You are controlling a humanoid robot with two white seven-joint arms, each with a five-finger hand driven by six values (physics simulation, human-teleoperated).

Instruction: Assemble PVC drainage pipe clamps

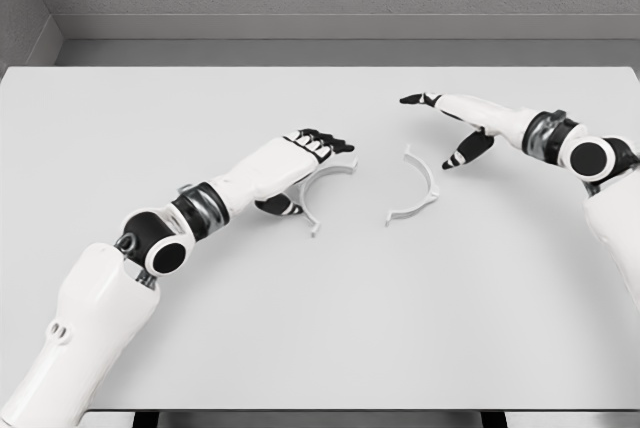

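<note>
Two white half-ring clamp pieces lie on the white table [320, 328]. The left clamp half [322, 188] curves open toward the right and is partly covered by my left hand [305, 163], whose fingers are stretched flat over it, thumb beneath near the ring's lower arc. The right clamp half [418, 190] curves open toward the left and lies free in the middle. My right hand [455, 128] hovers just right of and behind it, fingers extended, thumb pointing down toward the table, holding nothing.
A grey wall and ledge [320, 28] run behind the table's far edge. The table's front edge [320, 410] lies near the bottom of the view.
</note>
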